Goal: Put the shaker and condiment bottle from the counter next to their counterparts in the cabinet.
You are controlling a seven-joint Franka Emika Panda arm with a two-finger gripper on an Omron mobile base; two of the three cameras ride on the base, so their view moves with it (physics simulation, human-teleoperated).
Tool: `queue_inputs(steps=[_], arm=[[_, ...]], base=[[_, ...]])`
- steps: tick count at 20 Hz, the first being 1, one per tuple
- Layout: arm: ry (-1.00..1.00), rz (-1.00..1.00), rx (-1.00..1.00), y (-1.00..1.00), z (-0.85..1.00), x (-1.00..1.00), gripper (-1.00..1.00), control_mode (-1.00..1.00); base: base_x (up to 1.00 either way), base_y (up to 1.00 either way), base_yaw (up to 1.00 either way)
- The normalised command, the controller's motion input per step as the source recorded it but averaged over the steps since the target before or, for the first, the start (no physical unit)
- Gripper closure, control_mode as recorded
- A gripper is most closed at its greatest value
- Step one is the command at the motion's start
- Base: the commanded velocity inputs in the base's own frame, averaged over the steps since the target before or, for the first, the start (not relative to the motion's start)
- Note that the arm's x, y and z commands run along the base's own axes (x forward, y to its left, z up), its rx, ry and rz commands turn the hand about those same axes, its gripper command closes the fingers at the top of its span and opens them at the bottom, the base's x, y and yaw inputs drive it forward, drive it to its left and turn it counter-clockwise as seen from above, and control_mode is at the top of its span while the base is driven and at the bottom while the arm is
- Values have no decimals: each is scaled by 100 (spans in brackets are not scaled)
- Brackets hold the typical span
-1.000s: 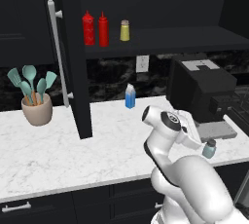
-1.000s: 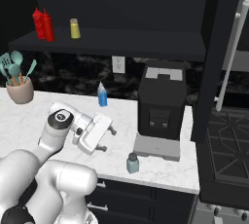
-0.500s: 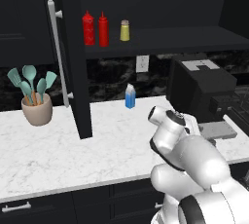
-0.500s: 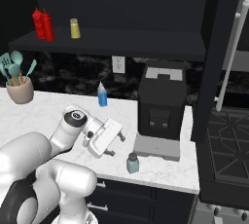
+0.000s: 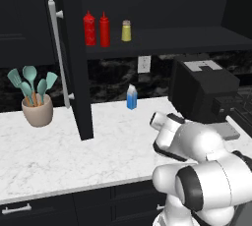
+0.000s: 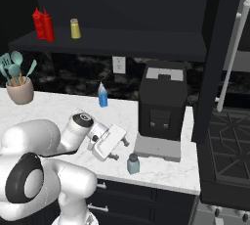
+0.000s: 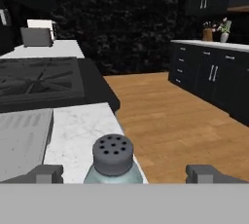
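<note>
On the white marble table [image 6: 161,163], near its front edge, we see the small pale blue-grey cylindrical shaker with a grey perforated cap [image 6: 133,163] standing upright, just in front of the black coffee machine [image 6: 161,109]. We see the end effector [image 6: 117,149] just beside the shaker, with its jaws spread wide and nothing gripped between them. From the hand view, we see the shaker cap [image 7: 113,155] between the two fingertips [image 7: 46,173], touching neither. We find the slim red squeeze bottle [image 5: 105,29] on the dark shelf of the black wall cabinet [image 5: 172,36], beside the wider red squeeze bottle [image 5: 89,28] and near the small yellow shaker with a silver cap [image 5: 126,31].
</note>
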Motion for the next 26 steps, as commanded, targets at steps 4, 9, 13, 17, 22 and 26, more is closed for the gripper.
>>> queue_inputs(steps=[4, 9, 13, 17, 22, 26], arm=[[0, 0, 0, -17, -19, 0, -100, -100], [0, 0, 0, -5, -9, -6, -100, -100], [0, 0, 0, -19, -16, -27, -100, -100], [0, 0, 0, -21, -17, -19, -100, -100], [0, 0, 0, -16, -26, -4, -100, -100], [2, 0, 0, -7, -45, -7, 100, -100]], base=[[0, 0, 0], [0, 0, 0], [0, 0, 0], [0, 0, 0], [0, 0, 0], [0, 0, 0]])
